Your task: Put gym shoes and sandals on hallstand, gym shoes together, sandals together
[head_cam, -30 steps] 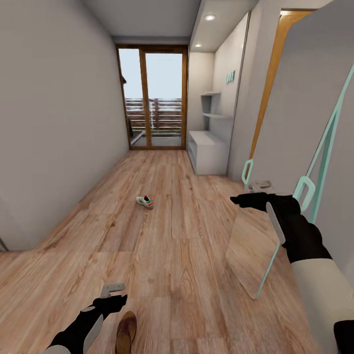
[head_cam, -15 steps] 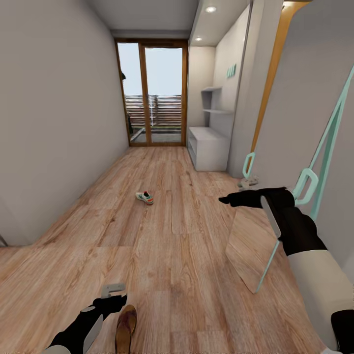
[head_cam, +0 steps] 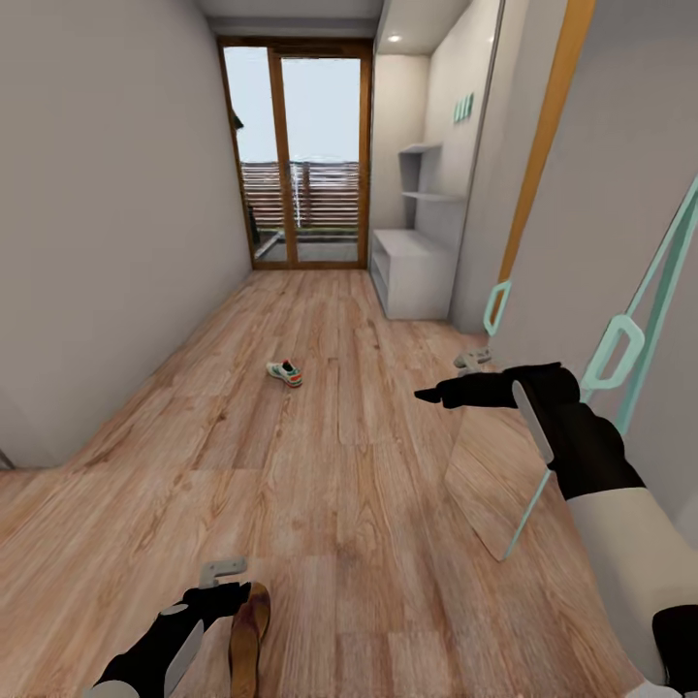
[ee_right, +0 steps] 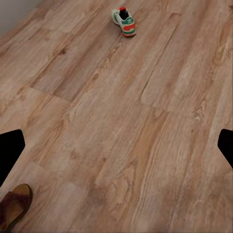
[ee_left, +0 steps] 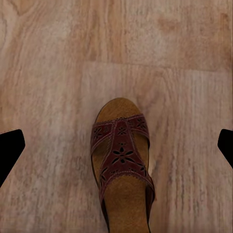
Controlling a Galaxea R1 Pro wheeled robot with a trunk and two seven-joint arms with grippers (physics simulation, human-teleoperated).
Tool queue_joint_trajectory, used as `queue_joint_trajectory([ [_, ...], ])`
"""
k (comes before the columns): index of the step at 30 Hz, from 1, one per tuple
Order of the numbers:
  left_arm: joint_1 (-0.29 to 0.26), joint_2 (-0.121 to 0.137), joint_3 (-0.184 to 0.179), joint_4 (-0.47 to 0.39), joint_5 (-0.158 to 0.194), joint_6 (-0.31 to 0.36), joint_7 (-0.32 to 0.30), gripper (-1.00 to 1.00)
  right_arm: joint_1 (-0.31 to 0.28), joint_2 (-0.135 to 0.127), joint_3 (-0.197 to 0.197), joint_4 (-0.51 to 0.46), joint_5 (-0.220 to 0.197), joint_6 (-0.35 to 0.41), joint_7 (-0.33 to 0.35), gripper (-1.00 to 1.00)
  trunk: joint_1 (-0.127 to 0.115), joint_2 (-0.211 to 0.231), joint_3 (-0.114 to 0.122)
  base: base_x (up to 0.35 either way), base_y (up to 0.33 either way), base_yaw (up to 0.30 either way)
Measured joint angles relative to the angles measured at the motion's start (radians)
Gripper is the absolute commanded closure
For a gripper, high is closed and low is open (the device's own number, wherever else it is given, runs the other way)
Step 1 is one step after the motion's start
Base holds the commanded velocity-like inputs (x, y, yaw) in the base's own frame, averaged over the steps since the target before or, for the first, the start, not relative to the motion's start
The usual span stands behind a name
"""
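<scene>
There are no words, numbers or signs to read here. The sandal (ee_left: 121, 165) has cut-out flower shapes on its strap but no letters. The gym shoe (head_cam: 285, 372), far up the floor from the sandal, is too small to show any name.

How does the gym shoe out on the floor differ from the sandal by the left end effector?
The gym shoe is white with green and red-orange accents and closed; the sandal is brown, open, with a dark cut-out strap over a tan insole. The gym shoe lies far down the corridor, well beyond both arms; the sandal lies directly beneath the left end effector. Both rest on the wood floor, ungrasped, away from the hallstand.
</scene>
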Motion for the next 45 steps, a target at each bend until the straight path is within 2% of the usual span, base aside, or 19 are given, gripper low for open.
queue_joint_trajectory([
  [5,0.000,0.000,0.000,0.000,0.000,0.000,0.000,-1.00,-0.001,0.002,-0.002,-0.004,-0.003,0.000,0.006,-1.00,0.002,-0.001,-0.019,0.000,0.000,0.000],
  [8,0.000,0.000,0.000,0.000,0.000,0.000,0.000,-1.00,-0.002,0.019,-0.012,-0.013,-0.036,0.001,0.009,-1.00,0.004,-0.002,-0.031,0.000,0.000,0.000],
  [11,0.000,0.000,0.000,0.000,0.000,0.000,0.000,-1.00,-0.002,0.053,-0.023,-0.018,-0.077,0.002,0.009,-1.00,0.005,-0.003,-0.043,0.000,0.000,0.000],
  [12,0.000,0.000,0.000,0.000,0.000,0.000,0.000,-1.00,-0.002,0.120,-0.048,-0.017,-0.133,0.006,0.004,-1.00,0.005,-0.003,-0.046,0.000,0.000,0.000],
  [13,0.000,0.000,0.001,0.000,0.000,0.000,0.000,-1.00,-0.002,0.145,-0.059,-0.016,-0.136,0.005,0.001,-1.00,0.006,-0.003,-0.050,0.000,0.000,0.000],
  [14,0.000,0.001,0.001,0.000,0.000,0.000,0.000,-1.00,-0.002,0.146,-0.059,-0.016,-0.134,0.004,0.001,-1.00,0.006,-0.003,-0.054,0.000,0.000,0.000],
  [15,0.000,0.000,0.001,0.000,0.000,0.000,0.000,-1.00,-0.002,0.200,-0.088,-0.015,-0.160,0.005,-0.018,-1.00,0.006,-0.003,-0.054,0.000,0.000,0.000],
  [16,0.000,0.000,0.001,0.000,0.000,0.000,0.000,-1.00,-0.002,0.223,-0.099,-0.015,-0.159,0.004,-0.027,-1.00,0.006,-0.003,-0.054,0.000,0.000,0.000],
  [17,0.000,0.000,0.001,0.000,0.000,0.000,0.000,-1.00,-0.002,0.257,-0.116,-0.015,-0.166,0.004,-0.048,-1.00,0.006,-0.003,-0.054,0.000,0.000,0.000],
  [21,0.000,0.000,0.001,0.000,0.000,0.000,0.000,-1.00,-0.002,0.306,-0.147,-0.014,-0.172,0.002,-0.087,-1.00,0.006,-0.003,-0.054,0.000,0.000,0.000],
  [24,0.000,0.000,0.001,0.000,0.000,0.000,0.000,-1.00,-0.002,0.323,-0.166,-0.014,-0.181,0.001,-0.105,-1.00,0.006,-0.003,-0.054,0.000,0.000,0.000],
  [25,0.000,-0.001,0.001,0.000,0.002,0.000,0.000,-1.00,-0.002,0.332,-0.178,-0.014,-0.197,0.000,-0.114,-1.00,0.006,-0.003,-0.054,0.000,0.000,0.000],
  [28,0.000,-0.001,0.001,0.000,0.002,0.000,0.000,-1.00,-0.002,0.336,-0.185,-0.015,-0.223,0.000,-0.118,-1.00,0.006,-0.003,-0.054,0.000,0.000,0.000],
  [29,0.000,0.000,0.002,0.000,0.002,0.000,0.000,-1.00,-0.001,0.337,-0.190,-0.014,-0.274,-0.001,-0.120,-1.00,0.006,-0.003,-0.054,0.000,0.000,0.000],
  [33,0.000,-0.001,0.002,0.000,0.001,-0.003,0.000,-1.00,-0.001,0.336,-0.191,-0.014,-0.307,-0.001,-0.122,-1.00,0.006,-0.003,-0.054,0.000,0.000,0.000],
  [37,0.001,-0.001,0.002,0.001,0.001,-0.036,0.001,-1.00,-0.001,0.336,-0.192,-0.014,-0.316,-0.001,-0.123,-1.00,0.006,-0.003,-0.054,0.000,0.000,0.000],
  [40,0.003,-0.003,0.003,0.006,0.001,-0.095,0.004,-1.00,-0.001,0.336,-0.191,-0.013,-0.318,-0.001,-0.124,-1.00,0.006,-0.003,-0.054,0.000,0.000,0.000],
  [45,0.004,-0.011,0.005,0.036,0.001,-0.155,0.029,-1.00,-0.001,0.335,-0.191,-0.014,-0.319,-0.001,-0.125,-1.00,0.006,-0.003,-0.054,0.000,0.000,0.000],
])
